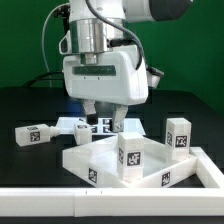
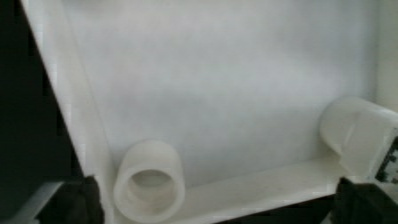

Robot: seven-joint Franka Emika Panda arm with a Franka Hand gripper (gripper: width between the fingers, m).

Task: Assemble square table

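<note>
— Looking for the square top (image 1: 160, 155)? Lies flat on the black tabletop (image 1: 30, 168), toward the exterior view's right, just behind the long white rail (image 1: 60, 205).

— Looks how?

— White plastic throughout. Has a raised rim all round, black-and-white tags on the outer wall and a smooth floor. Shows a round socket (image 2: 151, 182) in one corner, seen from the wrist.

— Any legs?

— Four, all stubby, white and tagged. Middle leg (image 1: 130, 155) upright at the top's near side, right leg (image 1: 178, 134) upright at its far right, lying leg (image 1: 33, 135) well apart on the exterior view's left, another lying by the marker board.

— And the pincer (image 1: 103, 122)?

— Hangs over the top's far edge, in front of the marker board (image 1: 78, 124). Spread wide, gripping nothing. Not touching the rim.
</note>
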